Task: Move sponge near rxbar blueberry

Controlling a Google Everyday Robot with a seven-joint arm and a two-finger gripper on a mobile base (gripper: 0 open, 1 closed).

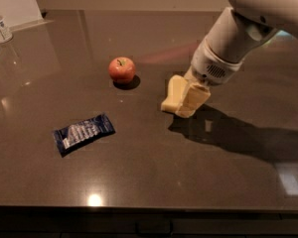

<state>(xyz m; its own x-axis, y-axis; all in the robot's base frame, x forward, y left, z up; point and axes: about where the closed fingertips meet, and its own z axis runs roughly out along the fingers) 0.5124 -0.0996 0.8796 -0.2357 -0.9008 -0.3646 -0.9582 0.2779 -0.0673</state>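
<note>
A white, rounded robot arm (238,38) reaches in from the 2 o'clock corner of a dark brown, glossy tabletop (139,172). Its gripper (187,102) is low over the table, a little toward 3 o'clock from the table's middle. The pale yellow, soft slab of sponge (172,94) is on edge at the gripper's tip, on its 9 o'clock side. It is tilted and its lower edge is a little above the table surface. The sponge and the gripper's own pale yellow parts run together, but the gripper is holding the sponge.

The flat, dark navy-blue foil rxbar blueberry (83,133), with a whitish label patch, lies flat at about 8 o'clock from the sponge and well apart from it. Its long axis runs from 8 to 2 o'clock. A round red apple (121,69) sits upright at about 10 o'clock from the sponge, near it but not touching.

At the 10 o'clock corner of the table stand a small clear container (1,28) and a pale, leaning panel (15,4). The arm's shadow falls on the table toward 4 o'clock from the gripper.
</note>
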